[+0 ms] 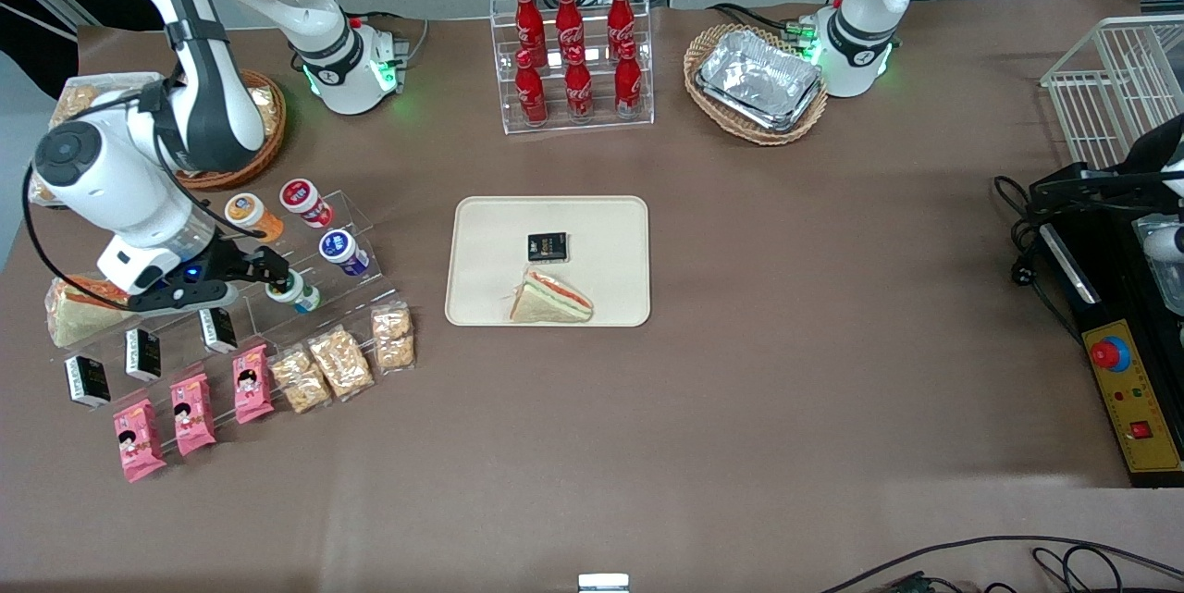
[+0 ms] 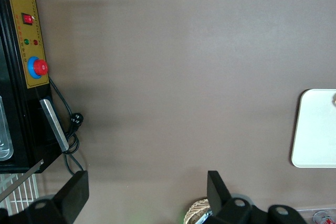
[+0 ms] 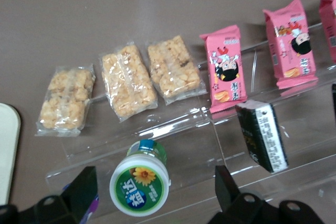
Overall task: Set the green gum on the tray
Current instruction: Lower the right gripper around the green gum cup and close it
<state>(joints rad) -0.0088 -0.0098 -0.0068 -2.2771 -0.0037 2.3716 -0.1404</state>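
Evidently light, rigid and smooth-sided, the green gum [image 3: 139,184] stands on the clear stepped rack [image 3: 178,129], between the gripper [image 3: 155,195]'s open fingers [image 3: 84,190]; best pinched around its body.

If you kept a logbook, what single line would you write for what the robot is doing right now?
phase: reaching | gripper: open, fingers either side of green gum on clear display shelf | tray: holds sandwich, black packet | gum not yet lifted

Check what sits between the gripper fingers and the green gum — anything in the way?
Nothing. In the right wrist view the green gum stands on the clear shelf between the open gripper's fingers, gaps bare on both sides.
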